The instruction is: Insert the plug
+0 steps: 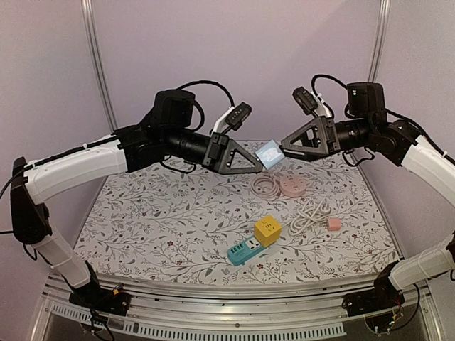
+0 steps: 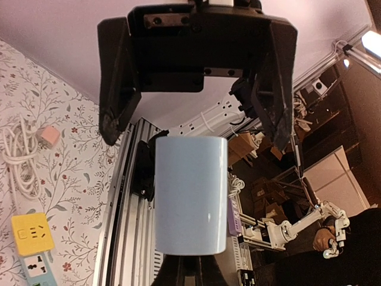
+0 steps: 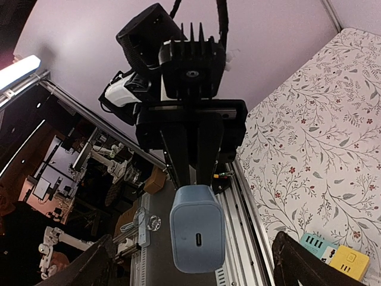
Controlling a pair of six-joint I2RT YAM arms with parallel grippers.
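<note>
Pale blue and rounded at the corners, the plastic charger plug [image 1: 269, 154] hangs in the air above the table [image 1: 142, 213], which is covered with a white cloth printed with grey vines. The left gripper [image 1: 256, 160] has its 2 black fingers closed tight on 1 end of it and holds it out toward the other arm. In the right wrist view, the free end faces the camera and shows 1 small oval port; the prongs cannot be seen.

The right gripper [image 1: 286, 148] faces the block head-on. Its jaws stand wide apart, 1 finger on each side. The fingertips are about level with the block's free end, and a clear gap is left on both sides, so nothing touches.

Well below, near the front middle of the cloth, lies a teal power strip [image 1: 242, 252]. A yellow socket cube [image 1: 267, 230] sits against its far end. To their right lies a loosely bundled white cable [image 1: 309, 213], with a separate pink square block beside it. Further back, almost under the 2 grippers, a pink round disc [image 1: 292, 186] rests just beside a coiled pink cable [image 1: 264, 186].
</note>
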